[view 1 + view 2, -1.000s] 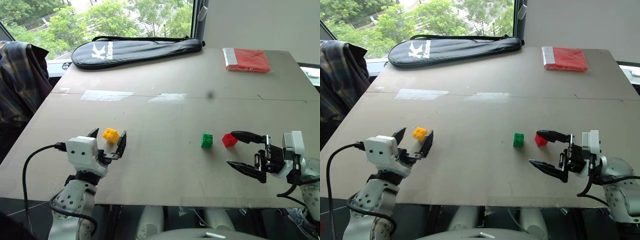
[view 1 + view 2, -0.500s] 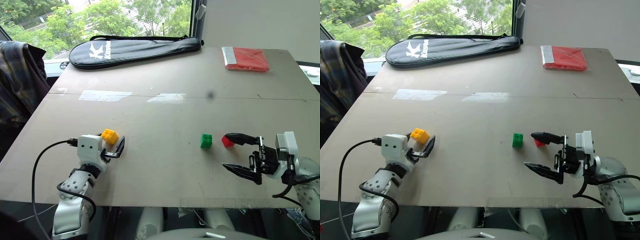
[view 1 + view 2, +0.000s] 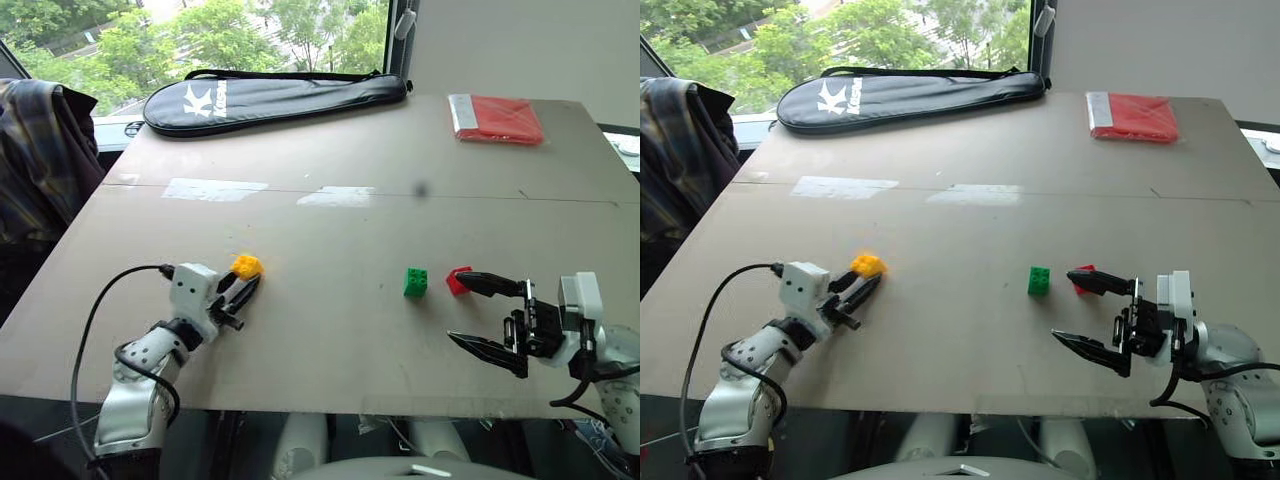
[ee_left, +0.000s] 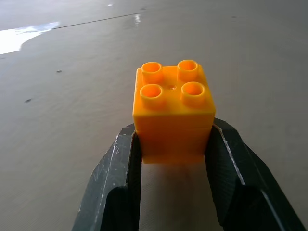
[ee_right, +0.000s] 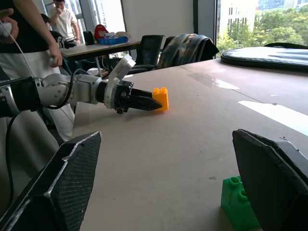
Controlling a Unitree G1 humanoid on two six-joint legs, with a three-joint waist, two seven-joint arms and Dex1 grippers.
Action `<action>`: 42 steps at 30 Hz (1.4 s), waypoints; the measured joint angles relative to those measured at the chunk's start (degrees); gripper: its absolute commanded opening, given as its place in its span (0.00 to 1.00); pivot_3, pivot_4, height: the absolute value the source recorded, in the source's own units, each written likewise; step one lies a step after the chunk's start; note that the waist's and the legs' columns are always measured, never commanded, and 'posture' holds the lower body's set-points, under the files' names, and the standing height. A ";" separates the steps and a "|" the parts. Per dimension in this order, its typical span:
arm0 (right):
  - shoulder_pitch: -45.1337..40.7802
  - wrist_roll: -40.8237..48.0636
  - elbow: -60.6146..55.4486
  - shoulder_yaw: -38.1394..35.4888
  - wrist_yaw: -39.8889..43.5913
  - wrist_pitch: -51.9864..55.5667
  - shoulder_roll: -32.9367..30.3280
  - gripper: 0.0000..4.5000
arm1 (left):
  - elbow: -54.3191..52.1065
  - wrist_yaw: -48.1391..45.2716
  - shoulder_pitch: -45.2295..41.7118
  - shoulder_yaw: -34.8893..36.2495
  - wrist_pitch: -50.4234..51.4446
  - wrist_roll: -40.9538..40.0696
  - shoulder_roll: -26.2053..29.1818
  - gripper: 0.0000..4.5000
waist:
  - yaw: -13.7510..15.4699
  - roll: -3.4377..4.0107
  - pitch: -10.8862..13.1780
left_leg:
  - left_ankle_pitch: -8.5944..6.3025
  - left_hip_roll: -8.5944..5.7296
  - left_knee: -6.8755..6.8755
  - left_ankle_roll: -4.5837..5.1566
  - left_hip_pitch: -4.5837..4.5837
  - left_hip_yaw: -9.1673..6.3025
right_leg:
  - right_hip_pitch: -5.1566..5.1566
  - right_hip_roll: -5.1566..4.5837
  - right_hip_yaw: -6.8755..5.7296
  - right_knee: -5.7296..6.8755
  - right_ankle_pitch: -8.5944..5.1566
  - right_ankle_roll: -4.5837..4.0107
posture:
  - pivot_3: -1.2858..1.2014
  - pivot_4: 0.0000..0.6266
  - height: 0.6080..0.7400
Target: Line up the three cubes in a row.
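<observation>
Left gripper (image 4: 173, 159): clamped on small yellow studded plastic brick (image 4: 173, 113), likely to carry it rightward.
Right gripper (image 3: 490, 318): jaws wide, beside small red plastic brick (image 3: 458, 279).
Gap: small green plastic brick (image 3: 415, 282) near red.

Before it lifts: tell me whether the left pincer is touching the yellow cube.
Touching. The left wrist view shows the left pincer shut on the yellow cube, both fingers pressed flat against its sides with no gap.

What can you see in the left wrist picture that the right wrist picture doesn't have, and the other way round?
Left wrist alone: the four studs on top of the yellow cube, seen from above. Right wrist alone: the green cube, people standing at the back, and the right end effector wide open. Both: the left end effector shut on the yellow cube, on the table.
</observation>
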 measured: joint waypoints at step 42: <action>9.14 -3.90 0.78 -3.66 -2.99 -7.81 3.19 1.00 | 48.78 -36.20 -42.85 -22.84 -22.71 11.38 -8.74 0.98 | -0.12 0.00 0.03 | 0.00 -0.12 -0.01 0.02 -0.45 -0.02 | -0.21 0.20 -0.19 -0.14 0.03 0.05 | 0.52 0.24 0.76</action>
